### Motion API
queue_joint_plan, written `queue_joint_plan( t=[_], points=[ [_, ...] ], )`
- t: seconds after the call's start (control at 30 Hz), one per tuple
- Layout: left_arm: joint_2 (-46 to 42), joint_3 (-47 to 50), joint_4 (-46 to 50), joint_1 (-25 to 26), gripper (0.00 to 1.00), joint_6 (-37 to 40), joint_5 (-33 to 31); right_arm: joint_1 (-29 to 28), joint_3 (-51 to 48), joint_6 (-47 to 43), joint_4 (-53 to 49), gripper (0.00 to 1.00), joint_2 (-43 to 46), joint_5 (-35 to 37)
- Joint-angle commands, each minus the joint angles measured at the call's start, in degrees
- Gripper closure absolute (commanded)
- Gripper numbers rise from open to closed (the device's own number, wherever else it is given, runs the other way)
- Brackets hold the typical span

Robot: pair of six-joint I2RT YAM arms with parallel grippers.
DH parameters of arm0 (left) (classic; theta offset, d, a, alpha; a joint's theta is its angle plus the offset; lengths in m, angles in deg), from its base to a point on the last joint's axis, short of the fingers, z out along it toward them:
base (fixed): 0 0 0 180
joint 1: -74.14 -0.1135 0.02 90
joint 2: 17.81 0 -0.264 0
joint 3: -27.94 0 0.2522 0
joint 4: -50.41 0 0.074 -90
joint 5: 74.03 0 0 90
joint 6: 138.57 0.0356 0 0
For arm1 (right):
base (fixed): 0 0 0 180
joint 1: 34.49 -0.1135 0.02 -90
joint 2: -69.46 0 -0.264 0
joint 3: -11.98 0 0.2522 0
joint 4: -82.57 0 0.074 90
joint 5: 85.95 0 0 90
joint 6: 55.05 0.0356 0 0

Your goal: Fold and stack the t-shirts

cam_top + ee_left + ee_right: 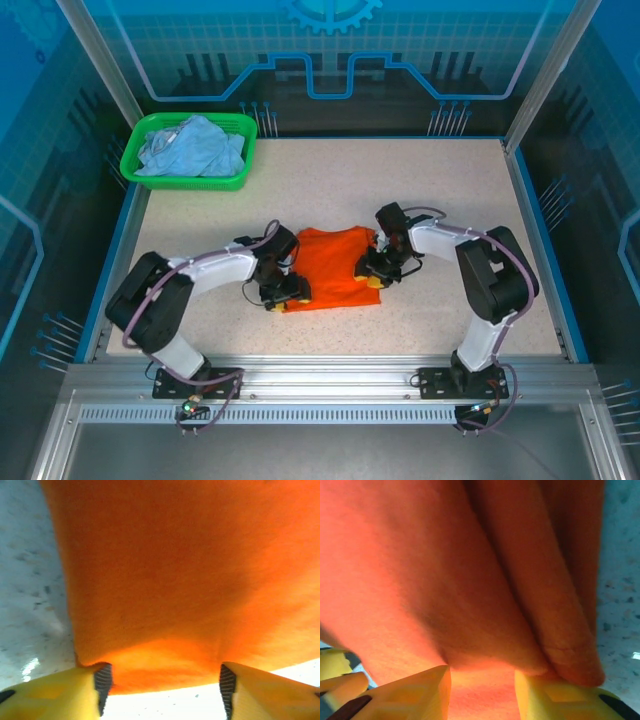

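The orange t-shirt (330, 268) is laid in a rough rectangle at the middle of the tabletop (450, 210), between the two arms. The left end effector (286, 294) is set at its near left corner. In the left wrist view the fingers (102, 682) are spread wide, with the cloth edge lying between them and nothing clamped. The right end effector (371, 276) is set at the shirt's right edge. Its fingers (440, 690) stand at a narrower gap, astride a bunched fold, and are not closed on it. The pale blue t-shirt (195, 146) is found crumpled inside the green basket (186, 183), at the far left corner of the tabletop.
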Motion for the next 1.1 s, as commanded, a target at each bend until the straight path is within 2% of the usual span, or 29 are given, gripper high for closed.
queue_joint_plan(
  t=[0.0,0.1,0.2,0.3,0.37,0.4,0.43,0.47,0.57,0.63,0.73,0.93,1.07],
  points=[
    [-0.7,3.8,1.1,0.0,0.30,-3.6,-11.7,2.4,1.2,-0.7,-5.4,0.59,-2.2,4.2],
    [-3.2,2.4,3.3,0.1,0.19,-4.6,-14.3,3.8,0.4,-0.1,-4.5,0.53,3.1,4.9],
    [-6.1,-3.6,6.7,-0.1,0.09,-4.5,-15.8,3.2,1.9,-0.5,-4.4,0.45,10.5,6.7],
    [-8.9,-12.5,12.3,-0.3,0.01,-3.5,-19.6,-0.7,5.2,-1.9,-6.1,0.36,15.4,12.2],
    [-10.7,-17.9,16.5,-1.7,0.01,-3.0,-21.1,-5.5,7.8,-2.4,-7.1,0.32,15.5,17.1],
    [-11.6,-19.4,18.0,-2.7,0.01,-2.8,-21.2,-7.4,9.0,-2.1,-7.6,0.31,14.6,18.6],
    [-12.9,-20.5,19.3,-4.0,0.01,-2.7,-20.8,-9.7,10.7,-1.6,-8.3,0.21,12.6,19.6],
    [-14.3,-20.9,20.3,-5.4,0.01,-2.1,-20.4,-11.9,12.7,-0.9,-8.9,0.15,10.1,20.4],
    [-18.2,-19.1,22.8,-9.6,0.01,0.5,-19.1,-17.3,20.3,0.4,-13.3,0.17,1.0,24.9],
    [-20.0,-17.3,24.7,-11.6,0.01,2.2,-19.1,-18.7,25.1,2.1,-17.6,0.19,-4.9,27.1],
    [-21.4,-14.0,26.6,-12.6,0.01,3.7,-19.2,-19.2,30.0,4.1,-22.4,0.23,-11.0,29.0],
    [-24.7,-6.2,25.3,-12.3,0.01,5.5,-17.1,-19.2,37.5,3.0,-29.5,0.22,-19.8,33.8],
    [-24.2,-5.8,27.4,-12.5,0.01,7.3,-17.6,-13.8,38.2,2.3,-31.3,0.21,-22.5,34.0]
  ],
)
